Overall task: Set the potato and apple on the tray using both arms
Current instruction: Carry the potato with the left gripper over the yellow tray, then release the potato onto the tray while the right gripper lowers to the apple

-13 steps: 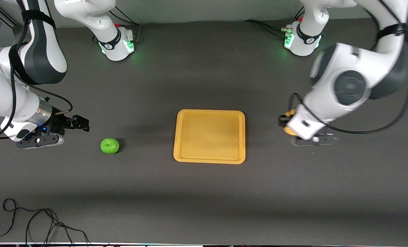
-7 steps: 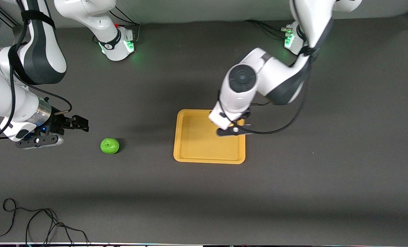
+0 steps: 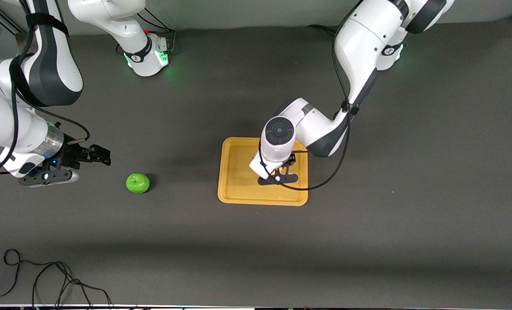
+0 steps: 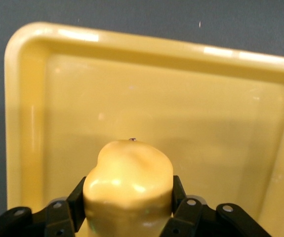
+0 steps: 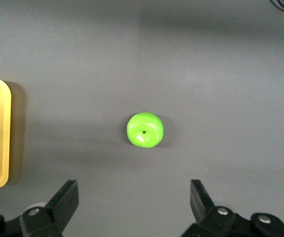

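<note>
The left gripper (image 4: 127, 217) clamps the lumpy pale yellow potato (image 4: 128, 185) over the flat yellow-orange plastic tray (image 3: 234, 189) at mid-table. The right gripper (image 5: 134, 202) waits, fingers spread, near the right arm's end, above the glossy green apple (image 3: 138, 183) resting on the table.

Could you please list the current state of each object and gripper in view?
potato: gripped by the left gripper, over the tray.
apple: on the table, untouched, toward the right arm's end.
tray: flat on the table.
left gripper: shut on the potato.
right gripper: open, waiting beside the apple.
</note>
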`<control>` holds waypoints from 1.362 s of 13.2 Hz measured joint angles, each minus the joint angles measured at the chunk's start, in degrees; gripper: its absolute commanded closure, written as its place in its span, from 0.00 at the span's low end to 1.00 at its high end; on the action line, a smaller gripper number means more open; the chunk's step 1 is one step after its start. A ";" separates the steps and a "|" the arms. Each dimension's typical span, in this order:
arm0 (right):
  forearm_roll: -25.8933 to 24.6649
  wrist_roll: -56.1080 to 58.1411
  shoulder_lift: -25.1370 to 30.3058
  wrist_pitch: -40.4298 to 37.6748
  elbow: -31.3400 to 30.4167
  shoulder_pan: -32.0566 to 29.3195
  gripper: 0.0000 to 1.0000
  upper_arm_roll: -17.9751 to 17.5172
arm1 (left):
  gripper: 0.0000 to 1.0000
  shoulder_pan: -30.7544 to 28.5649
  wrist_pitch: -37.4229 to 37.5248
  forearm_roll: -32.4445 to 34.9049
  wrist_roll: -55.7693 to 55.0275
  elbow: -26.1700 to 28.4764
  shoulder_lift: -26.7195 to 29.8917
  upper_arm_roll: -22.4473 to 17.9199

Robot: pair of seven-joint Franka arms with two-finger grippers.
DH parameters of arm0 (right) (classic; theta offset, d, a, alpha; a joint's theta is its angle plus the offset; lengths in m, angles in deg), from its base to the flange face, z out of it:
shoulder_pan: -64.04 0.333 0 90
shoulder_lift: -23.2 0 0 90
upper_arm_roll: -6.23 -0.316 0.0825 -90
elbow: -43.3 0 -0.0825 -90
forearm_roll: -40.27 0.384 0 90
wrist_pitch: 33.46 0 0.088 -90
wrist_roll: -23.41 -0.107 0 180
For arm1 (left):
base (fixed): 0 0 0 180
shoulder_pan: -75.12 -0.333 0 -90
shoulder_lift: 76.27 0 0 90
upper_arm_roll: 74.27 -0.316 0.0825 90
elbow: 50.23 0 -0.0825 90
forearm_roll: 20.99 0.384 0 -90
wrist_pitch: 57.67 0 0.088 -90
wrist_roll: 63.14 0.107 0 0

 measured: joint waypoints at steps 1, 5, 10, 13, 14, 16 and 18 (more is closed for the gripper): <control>-0.01 0.00 0.00 0.00 0.00 0.00 0.00 0.04 | 0.71 -0.08 -1.00 0.44 0.14 -0.01 -0.72 -0.10; -0.03 0.00 -0.11 0.00 -0.10 -0.07 0.00 0.24 | 0.70 -0.20 -3.50 2.12 0.53 0.02 -4.14 -0.29; -0.03 0.00 -2.04 2.39 -1.42 -0.13 0.00 0.38 | 0.00 -0.32 -4.31 2.78 0.92 0.01 -4.79 -0.29; -0.03 0.00 -3.58 9.24 -5.15 -0.27 0.00 0.40 | 0.00 -0.62 -3.92 2.80 1.07 -0.17 -4.67 -0.38; -0.03 0.01 -4.59 11.69 -6.70 -0.47 0.00 0.41 | 0.00 -0.92 -2.56 2.79 1.10 -0.56 -4.23 -0.34; -0.03 0.02 -8.10 15.19 -8.80 -0.73 0.00 0.42 | 0.00 -1.38 2.46 2.07 1.14 -2.11 -1.41 0.02; 0.07 0.02 -12.32 18.58 -9.96 -0.69 0.00 0.40 | 0.00 -2.04 8.75 -2.20 3.19 -3.39 4.36 0.13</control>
